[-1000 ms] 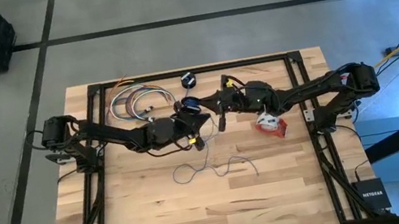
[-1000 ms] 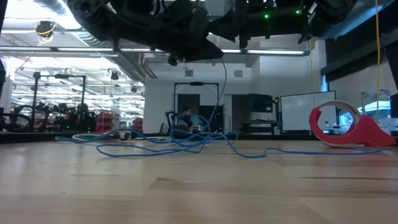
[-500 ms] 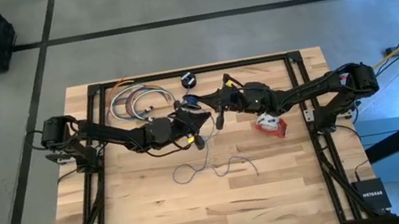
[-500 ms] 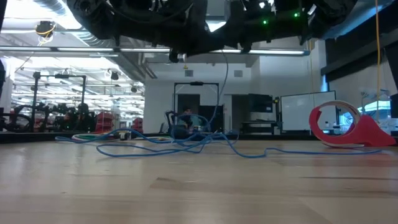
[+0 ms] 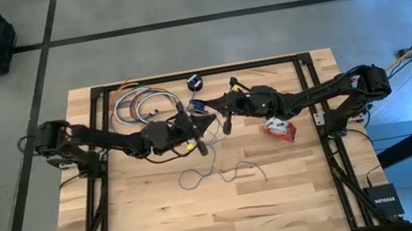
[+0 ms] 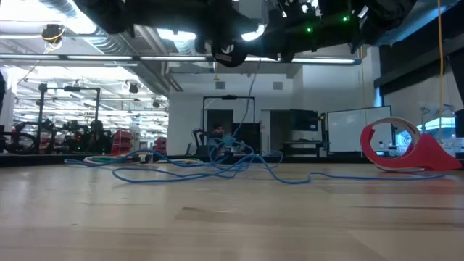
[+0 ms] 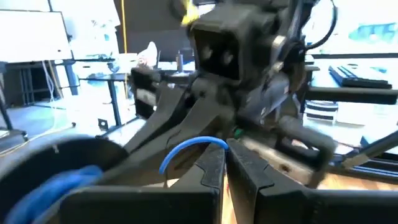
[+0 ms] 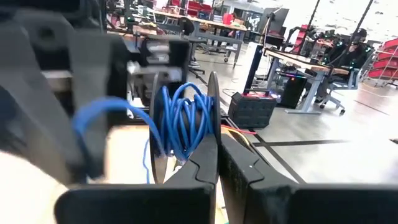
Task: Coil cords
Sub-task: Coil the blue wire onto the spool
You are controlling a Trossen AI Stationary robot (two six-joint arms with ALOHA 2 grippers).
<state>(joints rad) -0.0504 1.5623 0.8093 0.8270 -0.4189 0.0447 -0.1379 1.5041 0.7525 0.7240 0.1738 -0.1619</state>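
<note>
Holding both end effectors raised at frame centre, I see the left end effector (image 5: 199, 145) clamped on the blue cord (image 5: 224, 172). Right end effector (image 5: 226, 125) is closed beside the cord's wound turns (image 8: 181, 121); its slack trails across the counter (image 5: 164, 216) below.

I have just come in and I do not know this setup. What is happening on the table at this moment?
Two robot arms are winding a thin blue cord above the middle of the wooden table. The right gripper is shut on a round spool that already carries several turns. The left gripper is shut on a loop of the same cord close beside it. Much cord lies loose on the table. A bundle of coloured cables and a red tape dispenser lie untouched.
</note>
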